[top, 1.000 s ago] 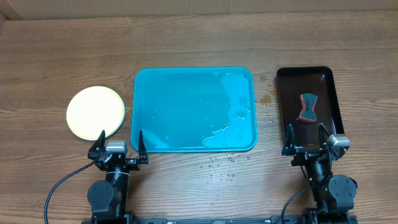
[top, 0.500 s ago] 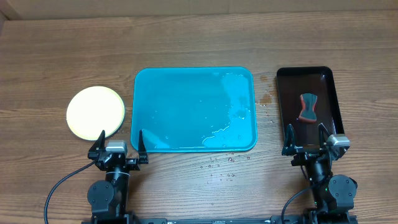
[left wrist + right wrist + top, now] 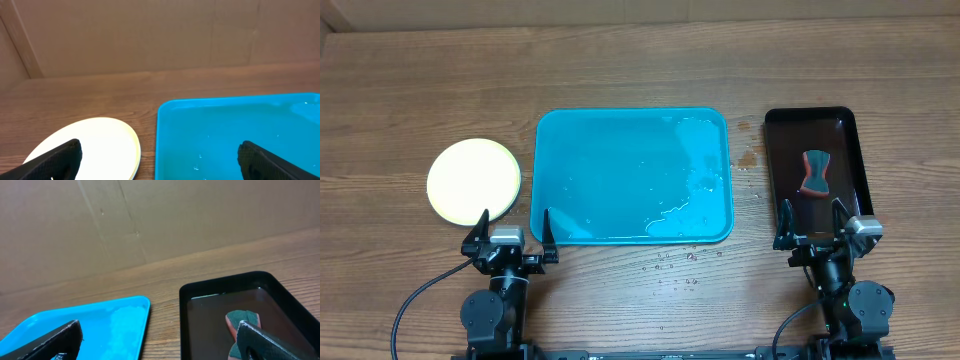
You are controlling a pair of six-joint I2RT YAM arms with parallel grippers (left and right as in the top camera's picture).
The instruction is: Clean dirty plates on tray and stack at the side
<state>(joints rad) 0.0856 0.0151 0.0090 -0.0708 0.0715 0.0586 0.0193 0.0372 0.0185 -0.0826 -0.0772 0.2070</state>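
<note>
1. Overhead: plates (image 3: 473, 180) sit stacked left of the tray (image 3: 620, 170), which holds only water, so I'd call it done, nothing to grab
2. Left wrist: left gripper (image 3: 159, 150) spread wide, empty
3. Right wrist: right gripper (image 3: 157, 327) wide too, sponge (image 3: 239, 321) in black tray (image 3: 220, 278)

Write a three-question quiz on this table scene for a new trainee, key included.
1. True or false: a plate lies in the turquoise tray.
2. Pick one. In the overhead view, the plate stack sits: A) on the table, left of the turquoise tray; B) inside the turquoise tray; C) right of the turquoise tray.
3. Short answer: what lies in the black tray?

Key: 1 false; 2 A; 3 a sponge.
</note>
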